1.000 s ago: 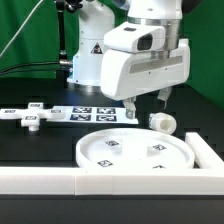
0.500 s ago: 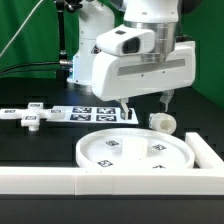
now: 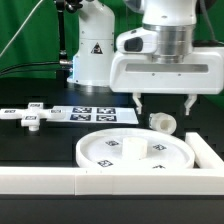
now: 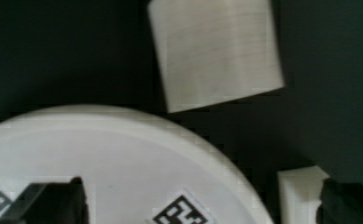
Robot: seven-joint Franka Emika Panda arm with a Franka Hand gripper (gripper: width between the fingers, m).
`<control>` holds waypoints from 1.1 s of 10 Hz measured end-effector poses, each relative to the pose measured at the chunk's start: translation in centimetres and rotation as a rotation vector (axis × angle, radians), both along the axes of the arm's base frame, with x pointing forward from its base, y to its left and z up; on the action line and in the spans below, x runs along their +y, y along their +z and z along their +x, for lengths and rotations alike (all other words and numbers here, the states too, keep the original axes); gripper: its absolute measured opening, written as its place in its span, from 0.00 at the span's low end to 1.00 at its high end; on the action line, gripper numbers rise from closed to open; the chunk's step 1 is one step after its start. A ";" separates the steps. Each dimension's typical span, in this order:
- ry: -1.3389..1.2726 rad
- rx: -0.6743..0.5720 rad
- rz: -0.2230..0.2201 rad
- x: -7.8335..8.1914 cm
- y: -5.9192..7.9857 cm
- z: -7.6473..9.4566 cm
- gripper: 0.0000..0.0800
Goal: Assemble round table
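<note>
The large round disc lies flat on the black table, tags up, near the front. The short cylindrical leg lies just behind its far right rim. The cross-shaped foot piece lies at the exterior view's left. My gripper hangs open and empty above the disc's right rim, in front of the leg and touching nothing. In the wrist view the disc fills the lower part, the leg shows large at the top middle, and my gripper is open above the disc's rim.
The marker board lies behind the disc. A long white border rail runs along the front and up the exterior view's right side. The robot's white base stands at the back.
The gripper has turned about its upright axis and shifted toward the exterior view's right. Its fingers now hang in front of the leg. The parts have not moved.
</note>
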State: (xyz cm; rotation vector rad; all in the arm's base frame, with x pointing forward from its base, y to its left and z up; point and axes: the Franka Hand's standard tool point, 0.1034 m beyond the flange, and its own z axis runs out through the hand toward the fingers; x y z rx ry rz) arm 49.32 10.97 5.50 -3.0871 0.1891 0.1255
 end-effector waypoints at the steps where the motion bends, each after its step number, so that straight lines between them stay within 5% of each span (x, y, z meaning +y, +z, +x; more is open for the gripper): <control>1: -0.003 0.012 0.002 0.0 0.0 -0.1 0.81; 11: 0.054 0.543 -0.021 0.0 -1.6 -2.1 0.81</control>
